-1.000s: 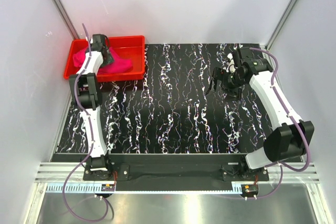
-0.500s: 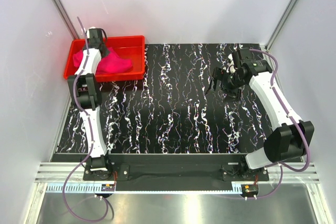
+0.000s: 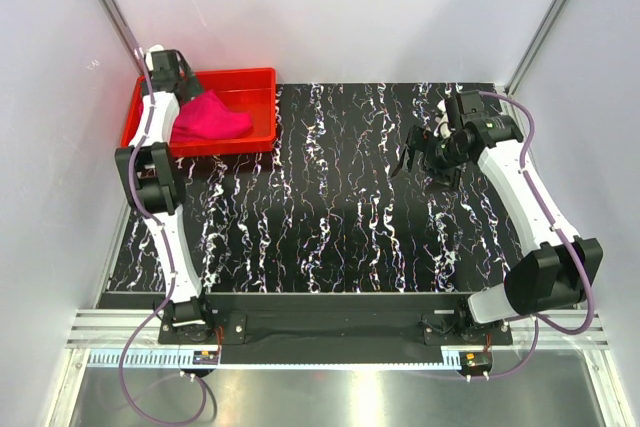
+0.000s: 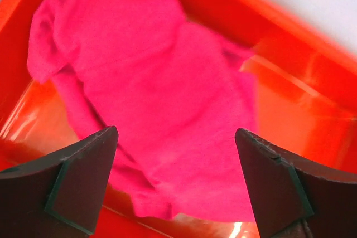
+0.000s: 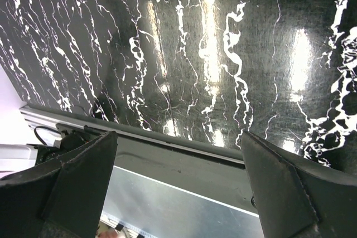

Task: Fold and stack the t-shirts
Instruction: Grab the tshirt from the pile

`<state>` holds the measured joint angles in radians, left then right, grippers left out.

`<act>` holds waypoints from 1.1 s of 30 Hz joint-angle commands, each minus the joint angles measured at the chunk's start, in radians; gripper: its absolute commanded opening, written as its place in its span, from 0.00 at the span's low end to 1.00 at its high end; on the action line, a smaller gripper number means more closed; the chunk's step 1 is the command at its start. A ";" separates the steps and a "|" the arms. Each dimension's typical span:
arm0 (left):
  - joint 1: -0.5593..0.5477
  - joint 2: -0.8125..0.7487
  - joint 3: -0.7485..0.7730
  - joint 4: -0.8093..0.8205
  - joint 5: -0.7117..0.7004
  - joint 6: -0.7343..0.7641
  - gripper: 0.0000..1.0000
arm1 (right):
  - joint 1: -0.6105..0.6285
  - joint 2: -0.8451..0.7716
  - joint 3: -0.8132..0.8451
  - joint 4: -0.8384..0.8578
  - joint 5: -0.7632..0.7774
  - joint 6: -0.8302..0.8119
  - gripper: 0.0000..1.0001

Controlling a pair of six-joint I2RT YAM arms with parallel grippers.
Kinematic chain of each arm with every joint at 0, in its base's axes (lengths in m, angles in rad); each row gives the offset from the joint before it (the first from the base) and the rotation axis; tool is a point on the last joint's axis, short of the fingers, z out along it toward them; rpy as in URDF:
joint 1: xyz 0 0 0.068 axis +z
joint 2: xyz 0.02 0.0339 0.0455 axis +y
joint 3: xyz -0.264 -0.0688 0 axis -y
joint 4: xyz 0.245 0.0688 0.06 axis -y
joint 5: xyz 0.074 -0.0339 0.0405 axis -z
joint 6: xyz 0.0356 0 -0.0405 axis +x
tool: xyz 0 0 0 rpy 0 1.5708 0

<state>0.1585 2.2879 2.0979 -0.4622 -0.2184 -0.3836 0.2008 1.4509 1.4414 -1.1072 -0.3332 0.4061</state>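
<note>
**Top and wrist views.** The black marbled table (image 3: 330,207) spans the floor of the cell. A red tray (image 3: 240,73) sits at the table's 10 o'clock corner. The magenta t-shirt (image 3: 212,117) lies bunched inside the tray, across its centre. The left gripper (image 4: 175,132) hangs over the t-shirt with its fingers spread wide, grasping nothing. The right gripper (image 5: 178,135) hovers above bare table near 2 o'clock, also spread wide and empty.
</note>
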 commanded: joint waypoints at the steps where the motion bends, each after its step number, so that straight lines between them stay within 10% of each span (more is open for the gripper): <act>1: 0.007 0.047 0.011 0.056 -0.024 0.014 0.90 | 0.005 0.035 0.030 0.043 -0.023 0.019 1.00; 12: 0.030 0.148 0.033 -0.026 0.053 -0.214 0.61 | 0.005 0.152 0.099 0.032 -0.012 -0.001 1.00; 18: 0.041 0.099 0.002 0.062 0.071 -0.238 0.00 | 0.006 0.158 0.088 0.030 -0.006 -0.006 1.00; 33: -0.118 -0.479 0.117 0.243 0.438 -0.296 0.00 | 0.006 0.140 0.135 -0.065 0.011 -0.026 1.00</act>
<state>0.1207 2.0354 2.1429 -0.3569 0.0811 -0.6651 0.2008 1.6474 1.5349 -1.1469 -0.3363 0.4068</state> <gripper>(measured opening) 0.036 0.994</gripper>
